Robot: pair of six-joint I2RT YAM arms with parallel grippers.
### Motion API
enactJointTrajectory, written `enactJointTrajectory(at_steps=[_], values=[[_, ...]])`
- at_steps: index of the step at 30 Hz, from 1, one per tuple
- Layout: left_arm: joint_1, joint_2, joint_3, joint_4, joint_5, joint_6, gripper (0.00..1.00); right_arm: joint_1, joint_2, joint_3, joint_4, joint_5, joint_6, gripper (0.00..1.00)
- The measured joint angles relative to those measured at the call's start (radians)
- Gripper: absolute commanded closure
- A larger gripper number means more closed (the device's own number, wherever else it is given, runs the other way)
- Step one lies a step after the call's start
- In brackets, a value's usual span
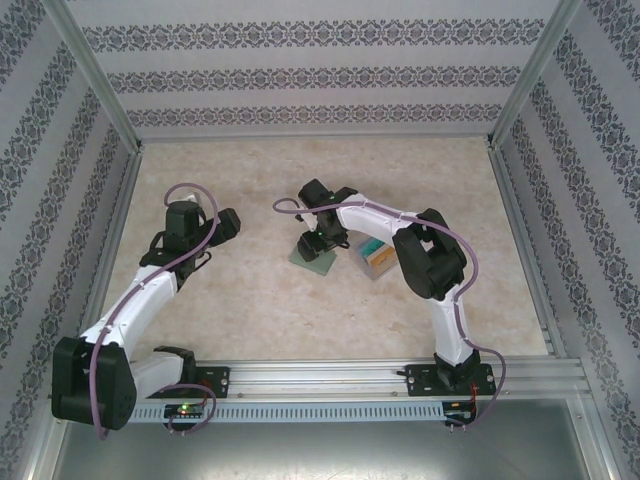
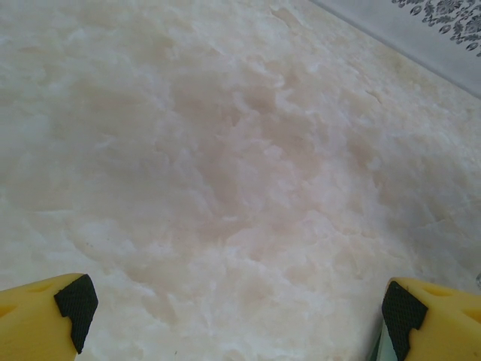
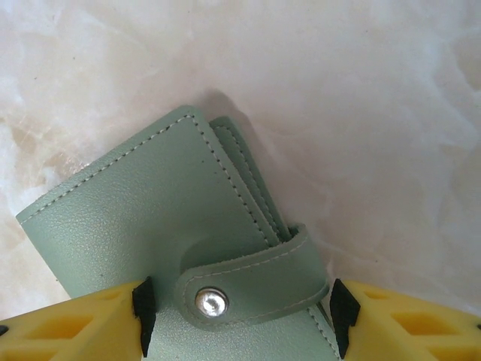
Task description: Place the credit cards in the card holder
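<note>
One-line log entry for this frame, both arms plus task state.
left gripper: open, over bare table | right gripper: open, straddling clasp tab | card holder: snapped shut | credit cards: beside holder, outside it

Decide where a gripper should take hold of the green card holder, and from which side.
Grip the snapped tab clasp from above, jaws either side of it. The card holder lies flat and closed, so the tab's looped end looks the easiest raised edge to pinch.

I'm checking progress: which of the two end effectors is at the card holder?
The right end effector: its open fingers straddle the snap tab of the green card holder. The left end effector hangs open over the table.
</note>
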Motion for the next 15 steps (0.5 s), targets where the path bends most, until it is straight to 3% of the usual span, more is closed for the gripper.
enactJointTrajectory(at_steps=[4,8,15], values=[[0.0,-0.001,0.0,-0.001,0.008,-0.004,0.0,-0.001,0.009,0.019,-0.014,-0.005,0.002,0.22],[0.0,-0.002,-0.006,-0.002,0.023,-0.011,0.0,0.003,0.008,0.02,-0.011,-0.004,-0.032,0.02],[0.0,-0.01,-0.023,-0.005,0.022,-0.018,0.0,0.084,-0.009,-0.018,0.001,0.1,-0.156,0.02]])
